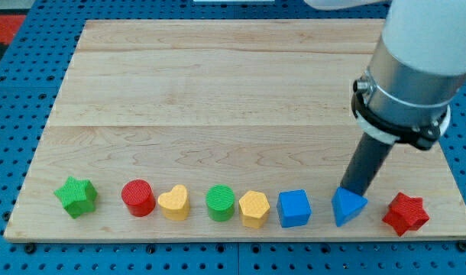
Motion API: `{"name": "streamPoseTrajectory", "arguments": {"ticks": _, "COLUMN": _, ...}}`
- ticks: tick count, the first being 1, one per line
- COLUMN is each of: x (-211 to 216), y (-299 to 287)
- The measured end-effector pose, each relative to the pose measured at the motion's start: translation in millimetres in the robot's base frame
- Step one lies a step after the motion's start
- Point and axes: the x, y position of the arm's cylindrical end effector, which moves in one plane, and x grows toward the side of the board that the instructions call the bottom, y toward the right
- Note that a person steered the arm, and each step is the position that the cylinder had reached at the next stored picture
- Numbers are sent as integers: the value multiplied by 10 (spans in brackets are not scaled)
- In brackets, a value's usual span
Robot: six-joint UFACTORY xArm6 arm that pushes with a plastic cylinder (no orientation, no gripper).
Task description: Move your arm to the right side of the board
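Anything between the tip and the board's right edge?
Possibly the red star block, near the right edge at the view's bottom. My tip sits just behind the blue triangular block; whether they touch is unclear. A straight rightward slide would probably pass above the star, though that is close.

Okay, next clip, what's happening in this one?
A robot arm with a dark rod is over the right part of a wooden board. My tip sits at the top of the blue triangle, apparently touching it. Eight blocks line the view's bottom edge; the blue cube and red star flank that triangle.
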Motion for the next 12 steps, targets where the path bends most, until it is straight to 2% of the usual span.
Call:
{"name": "streamPoseTrajectory", "arguments": {"ticks": 1, "x": 43, "y": 0}}
{"name": "streamPoseTrajectory", "arguments": {"ticks": 2, "x": -97, "y": 19}}
{"name": "streamPoseTrajectory", "arguments": {"ticks": 3, "x": -546, "y": 179}}
{"name": "streamPoseTrajectory", "arguments": {"ticks": 7, "x": -586, "y": 240}}
{"name": "streamPoseTrajectory", "arguments": {"ticks": 12, "x": -920, "y": 116}}
